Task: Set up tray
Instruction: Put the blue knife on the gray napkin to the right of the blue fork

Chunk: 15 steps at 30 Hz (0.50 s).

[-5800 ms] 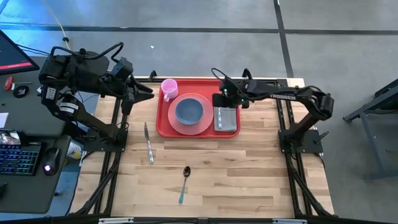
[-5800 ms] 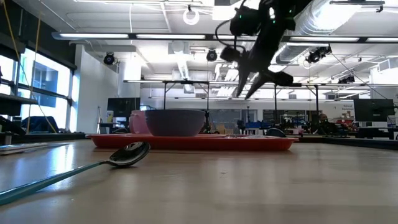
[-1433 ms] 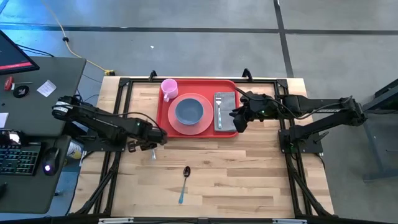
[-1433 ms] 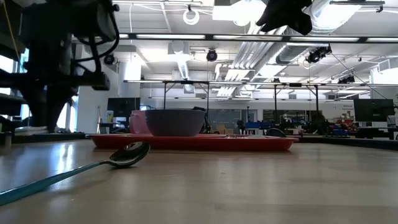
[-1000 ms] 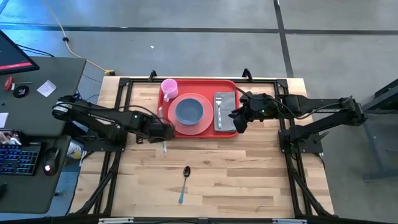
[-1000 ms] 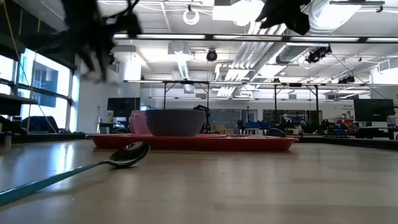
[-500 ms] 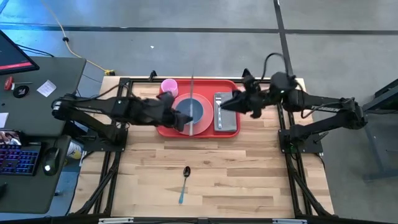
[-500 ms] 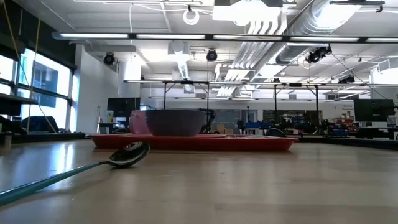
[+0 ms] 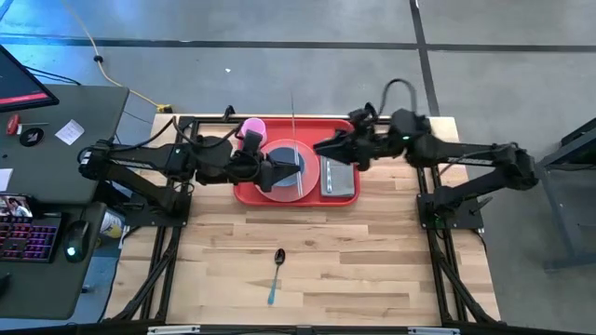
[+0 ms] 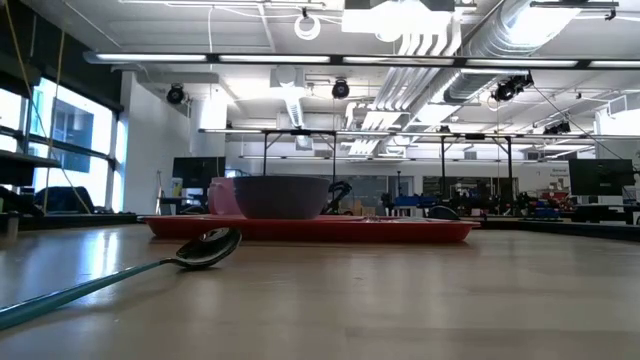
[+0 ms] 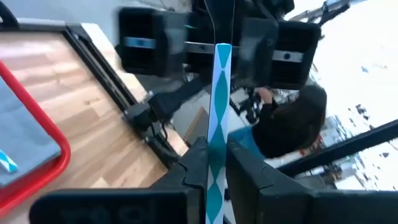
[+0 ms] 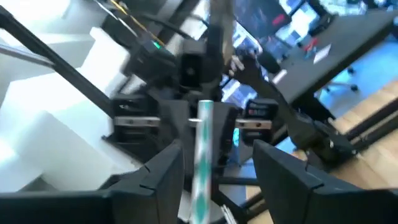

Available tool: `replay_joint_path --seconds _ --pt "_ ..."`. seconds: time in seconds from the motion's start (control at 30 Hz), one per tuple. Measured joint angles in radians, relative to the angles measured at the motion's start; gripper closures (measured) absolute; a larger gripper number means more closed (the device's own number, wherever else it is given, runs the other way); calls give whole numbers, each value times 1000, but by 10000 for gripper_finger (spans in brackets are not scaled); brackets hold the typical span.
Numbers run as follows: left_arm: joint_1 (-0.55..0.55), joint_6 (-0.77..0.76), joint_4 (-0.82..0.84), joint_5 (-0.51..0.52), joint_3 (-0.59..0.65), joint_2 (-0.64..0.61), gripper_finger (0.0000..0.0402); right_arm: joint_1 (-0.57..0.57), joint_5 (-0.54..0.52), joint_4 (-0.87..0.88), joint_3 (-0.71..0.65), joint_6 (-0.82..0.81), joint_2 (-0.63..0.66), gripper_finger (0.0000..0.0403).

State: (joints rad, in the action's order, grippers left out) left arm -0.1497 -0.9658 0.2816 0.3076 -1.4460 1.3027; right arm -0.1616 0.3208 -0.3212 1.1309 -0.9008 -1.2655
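The red tray (image 9: 244, 192) carries a salmon plate (image 9: 311, 183) with a grey-blue bowl, a pink cup (image 9: 253, 130), and a grey napkin with a fork (image 9: 338, 177). High above the plate is a knife (image 9: 294, 130), with my left gripper (image 9: 279, 174) shut on it. My right gripper (image 9: 321, 149) comes from the table's right. It is open, with its fingertips still short of the knife (image 12: 202, 143). A teal-handled spoon (image 9: 277, 268) lies flat on the table, nearer than the tray. My left gripper pinches the knife's blue-and-white patterned handle (image 11: 215, 163) between its two fingers. The fingers come about level from the table's left and lie across the knife. The knife is lifted clear above the tray, and its free end (image 11: 222, 56) sticks out well past the fingers.
The spoon (image 10: 205, 246) lies in the near middle of the wooden table. The low view shows the tray (image 10: 400, 230) with the bowl and cup, and both arms are above its frame. A desk with a keyboard and a mouse (image 9: 73, 244) stands off the table's left edge.
My left gripper has risen from beside the tray's left edge and gone right, to above the plate. It has tipped from pointing down to about level. The knife has come up with it, clear of the table. My right gripper has risen, tipped up, and moved left toward the knife.
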Motion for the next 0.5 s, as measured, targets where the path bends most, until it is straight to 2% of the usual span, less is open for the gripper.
replay_joint_path --seconds 0.2,0.5 --pt "0 -7 10 -10 1 1 334 1 30 -161 0 -25 -90 243" --pt "0 -8 30 -2 1 1 325 1 63 -182 0 -39 -116 268"
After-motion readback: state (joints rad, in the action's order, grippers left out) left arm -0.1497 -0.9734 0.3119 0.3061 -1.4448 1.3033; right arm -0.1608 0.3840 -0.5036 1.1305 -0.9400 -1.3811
